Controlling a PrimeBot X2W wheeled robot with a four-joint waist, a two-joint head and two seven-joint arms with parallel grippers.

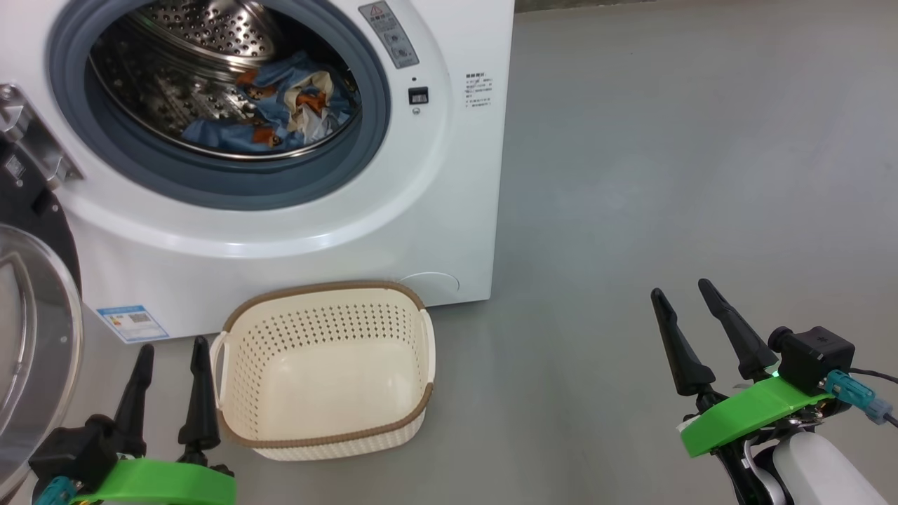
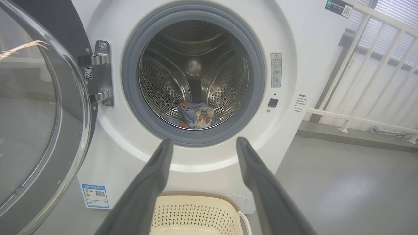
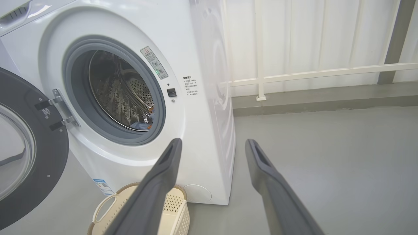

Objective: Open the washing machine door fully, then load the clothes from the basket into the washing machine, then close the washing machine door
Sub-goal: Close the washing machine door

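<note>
the left gripper (image 1: pixel 173 345) and right gripper (image 1: pixel 680 287) hang low in the head view, fingers spread, holding nothing. the basket (image 1: pixel 323 289) stands on the floor (image 1: pixel 666 175) just before the washing machine (image 1: pixel 456 210). the clothes (image 1: pixel 280 105) lie in its drum (image 1: pixel 196 42); the door (image 1: pixel 35 337) stands open on the left.

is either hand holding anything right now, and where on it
Nothing is held. The left hand and the right hand both stand open and empty; the light blue printed clothes lie in the perforated steel drum, away from both.
</note>
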